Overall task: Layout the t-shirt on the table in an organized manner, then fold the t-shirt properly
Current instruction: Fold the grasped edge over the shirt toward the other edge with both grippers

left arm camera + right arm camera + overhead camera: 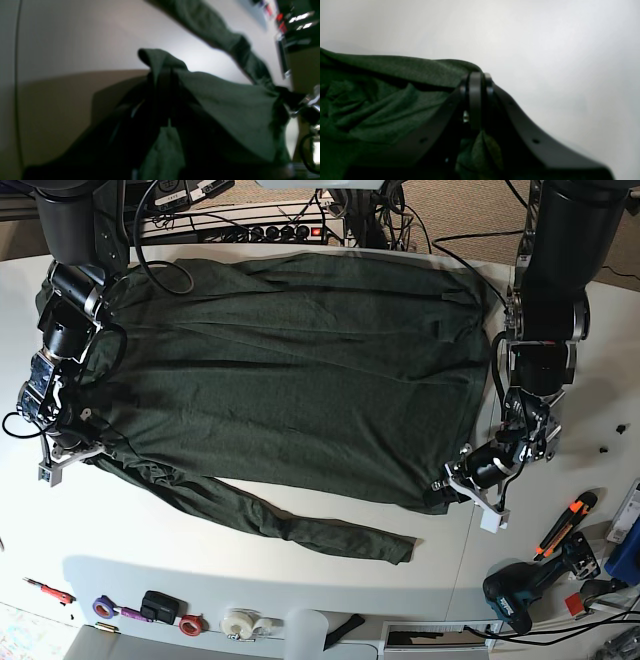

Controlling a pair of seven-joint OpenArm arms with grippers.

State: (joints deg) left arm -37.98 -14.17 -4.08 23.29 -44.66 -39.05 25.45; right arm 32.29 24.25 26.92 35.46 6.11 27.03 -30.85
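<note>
Already the large dark forest-green knit t-shirt [290, 370] is spread broad and mostly flat across the middle of the very large white smooth table [230, 550] in the base view, its body filling the frame from the upper left to the right of centre. The layout stage is judged largely done, though not finished: one long strip of fabric, seemingly a sleeve or a turned-under edge, is seen trailing from the lower left towards the lower centre, and soft wrinkles are visible across the body. No fold has been made yet; the whole folding stage is judged to be left.

At the right edge of the base view, the left gripper [462, 472] is clamped down on the lower right corner of the cloth. In the left wrist view a peak of green fabric [160, 62] is pinched up between the closed dark jaws, with the table pale behind it. At the left edge of the base view, the right gripper [62, 442] is likewise closed on the cloth's lower left corner; in the right wrist view the fabric [395, 75] is drawn to the shut fingertips [475, 80] and a tuft shows below them.

Along the bottom of the base view, rolls of tape [240, 622] and a cordless drill [525, 585] lie well apart from the garment.
</note>
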